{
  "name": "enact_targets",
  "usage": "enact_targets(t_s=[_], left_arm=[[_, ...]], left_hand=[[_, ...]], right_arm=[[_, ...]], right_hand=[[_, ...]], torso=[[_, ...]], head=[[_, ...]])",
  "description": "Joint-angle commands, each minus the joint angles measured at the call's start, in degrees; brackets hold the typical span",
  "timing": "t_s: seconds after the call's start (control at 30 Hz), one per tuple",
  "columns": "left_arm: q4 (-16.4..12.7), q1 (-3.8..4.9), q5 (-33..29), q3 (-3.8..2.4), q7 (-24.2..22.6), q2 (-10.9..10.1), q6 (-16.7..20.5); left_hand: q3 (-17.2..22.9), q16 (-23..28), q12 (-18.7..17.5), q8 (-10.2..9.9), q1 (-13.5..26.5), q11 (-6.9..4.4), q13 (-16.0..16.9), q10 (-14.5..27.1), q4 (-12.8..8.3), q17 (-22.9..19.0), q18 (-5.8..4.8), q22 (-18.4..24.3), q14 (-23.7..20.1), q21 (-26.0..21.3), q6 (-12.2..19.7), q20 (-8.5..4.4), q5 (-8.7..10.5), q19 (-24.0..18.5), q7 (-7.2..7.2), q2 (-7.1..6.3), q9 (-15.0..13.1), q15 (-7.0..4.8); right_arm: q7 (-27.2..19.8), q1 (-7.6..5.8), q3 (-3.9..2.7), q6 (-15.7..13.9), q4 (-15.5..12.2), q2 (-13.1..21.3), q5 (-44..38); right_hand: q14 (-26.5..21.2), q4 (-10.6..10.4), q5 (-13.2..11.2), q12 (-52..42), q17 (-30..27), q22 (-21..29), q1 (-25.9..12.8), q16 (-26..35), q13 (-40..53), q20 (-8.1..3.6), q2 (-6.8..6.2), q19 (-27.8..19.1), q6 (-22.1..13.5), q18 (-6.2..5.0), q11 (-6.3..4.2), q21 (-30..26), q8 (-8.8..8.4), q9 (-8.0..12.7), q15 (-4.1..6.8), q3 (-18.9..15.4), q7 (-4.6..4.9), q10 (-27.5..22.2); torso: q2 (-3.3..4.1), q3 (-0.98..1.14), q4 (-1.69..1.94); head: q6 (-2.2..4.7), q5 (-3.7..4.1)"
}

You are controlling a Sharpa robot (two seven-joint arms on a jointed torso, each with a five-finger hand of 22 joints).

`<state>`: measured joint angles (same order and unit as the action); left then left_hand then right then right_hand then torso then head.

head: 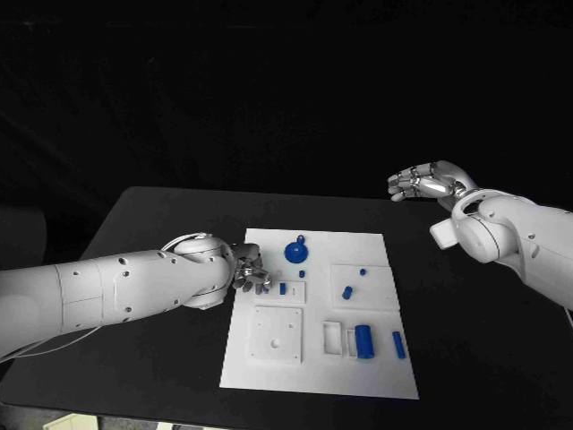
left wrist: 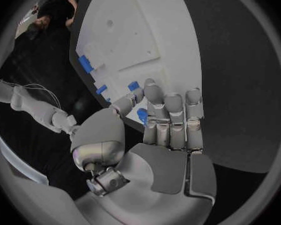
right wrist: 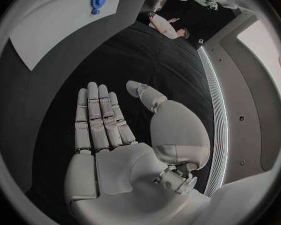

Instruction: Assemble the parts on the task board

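1. The task board [head: 364, 376] lies flat in the middle of the black table [head: 145, 215], and most of the blue parts on it look loose rather than fitted, so I judge the assembly to be at an early stage.
2. A round blue gear-like part [head: 297, 252] sits near the board's far edge. In the head view I cannot tell whether it is seated on a peg or just lying there.
3. A small blue part [head: 347, 291] lies on the raised square plate on the board's right side, and a tiny blue piece [head: 303, 273] sits near the board's centre.
4. Nearer the robot, a blue cylinder [head: 364, 339] rests beside a white block and a slim blue pin [head: 399, 344] lies just beside it; both appear unplaced.
5. The left hand [head: 244, 269] is at the board's left edge, fingers curled and together, close to a short blue part [head: 283, 288]; it holds nothing that I can see.
6. The right hand [head: 426, 183] is raised well clear of the board beyond its far right corner, fingers straight and empty.
7. What remains, by my reading, is nearly everything: picking up each loose part and seating it.
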<state>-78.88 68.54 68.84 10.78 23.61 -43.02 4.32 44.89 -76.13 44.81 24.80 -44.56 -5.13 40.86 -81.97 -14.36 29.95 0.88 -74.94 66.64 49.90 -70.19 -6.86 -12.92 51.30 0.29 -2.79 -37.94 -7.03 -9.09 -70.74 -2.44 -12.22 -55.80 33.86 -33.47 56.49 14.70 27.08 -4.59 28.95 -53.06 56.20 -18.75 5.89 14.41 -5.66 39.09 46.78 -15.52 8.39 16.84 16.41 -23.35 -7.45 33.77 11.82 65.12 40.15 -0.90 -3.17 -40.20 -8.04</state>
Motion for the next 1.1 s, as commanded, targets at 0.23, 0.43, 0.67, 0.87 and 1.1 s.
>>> enact_targets(t_s=[0.23,0.43,0.67,0.87,1.1], left_arm=[[0.20,0.08,-1.18,0.00,-0.56,0.30,-3.21],[0.42,0.08,-1.69,0.00,-0.64,0.53,-3.28],[0.51,0.08,-1.72,0.00,-0.81,0.59,-2.63],[0.92,0.08,-1.72,0.01,-0.63,0.86,-3.35],[1.69,0.06,-1.62,0.02,-0.43,1.46,-2.30]], left_hand=[[2.17,-0.31,0.29,0.09,-2.41,-0.78,0.09,0.26,-1.88,0.00,0.11,-1.05,0.28,-0.29,0.19,-5.51,-0.26,0.32,-0.31,2.51,0.07,-0.09],[2.17,-0.32,0.30,0.09,-2.42,-0.77,0.09,0.27,-1.86,0.00,0.10,-1.05,0.26,-0.31,0.21,-5.50,-0.26,0.30,-0.30,2.51,0.08,-0.08],[2.17,-0.32,0.32,0.12,-2.44,-0.77,0.09,0.27,-1.85,0.00,0.10,-1.06,0.26,-0.32,0.21,-5.50,-0.26,0.29,-0.30,2.50,0.08,-0.08],[2.17,-0.34,0.33,0.14,-2.47,-0.78,0.10,0.26,-1.86,0.00,0.09,-1.06,0.27,-0.32,0.21,-5.50,-0.27,0.29,-0.30,2.48,0.08,-0.08],[2.09,-0.14,0.16,0.16,-2.38,-0.72,-0.07,0.47,-1.54,-0.14,0.05,-1.05,0.11,-0.39,0.54,-5.50,0.61,0.34,-0.21,2.73,0.17,-0.09]], right_arm=[[-0.41,0.01,-0.02,0.86,-0.05,-0.01,-0.41],[-0.41,0.01,-0.02,0.86,-0.05,0.00,-0.41],[-0.42,0.01,-0.02,0.87,-0.04,-0.01,-0.42],[-0.42,0.01,-0.02,0.87,0.04,-0.04,-0.42],[-0.43,0.01,-0.02,0.90,0.01,-0.06,-0.43]], right_hand=[[-0.37,-0.14,0.24,0.20,0.10,-0.09,0.31,0.40,-0.10,0.01,0.02,-0.38,-0.46,0.52,0.14,-0.29,0.16,0.10,-0.19,-0.23,0.13,0.42],[-0.38,-0.13,0.24,0.20,0.10,-0.09,0.32,0.41,-0.11,0.01,0.01,-0.38,-0.47,0.52,0.14,-0.29,0.17,0.10,-0.19,-0.23,0.13,0.43],[-0.38,-0.12,0.25,0.21,0.10,-0.10,0.33,0.41,-0.11,0.01,0.01,-0.38,-0.47,0.52,0.14,-0.29,0.17,0.11,-0.19,-0.23,0.13,0.43],[-0.38,-0.12,0.25,0.21,0.10,-0.10,0.34,0.41,-0.12,0.01,0.01,-0.38,-0.47,0.52,0.14,-0.30,0.18,0.12,-0.20,-0.23,0.13,0.43],[-0.38,-0.11,0.25,0.21,0.10,-0.11,0.34,0.42,-0.12,0.01,0.01,-0.38,-0.48,0.52,0.14,-0.30,0.19,0.13,-0.20,-0.23,0.13,0.43]], torso=[[0.01,0.00,-0.01],[0.01,-0.01,-0.01],[0.02,0.00,-0.01],[0.02,0.01,-0.01],[0.02,-0.01,0.00]], head=[[-0.07,0.05],[-0.08,0.07],[-0.10,0.10],[-0.13,0.14],[-0.12,0.17]])
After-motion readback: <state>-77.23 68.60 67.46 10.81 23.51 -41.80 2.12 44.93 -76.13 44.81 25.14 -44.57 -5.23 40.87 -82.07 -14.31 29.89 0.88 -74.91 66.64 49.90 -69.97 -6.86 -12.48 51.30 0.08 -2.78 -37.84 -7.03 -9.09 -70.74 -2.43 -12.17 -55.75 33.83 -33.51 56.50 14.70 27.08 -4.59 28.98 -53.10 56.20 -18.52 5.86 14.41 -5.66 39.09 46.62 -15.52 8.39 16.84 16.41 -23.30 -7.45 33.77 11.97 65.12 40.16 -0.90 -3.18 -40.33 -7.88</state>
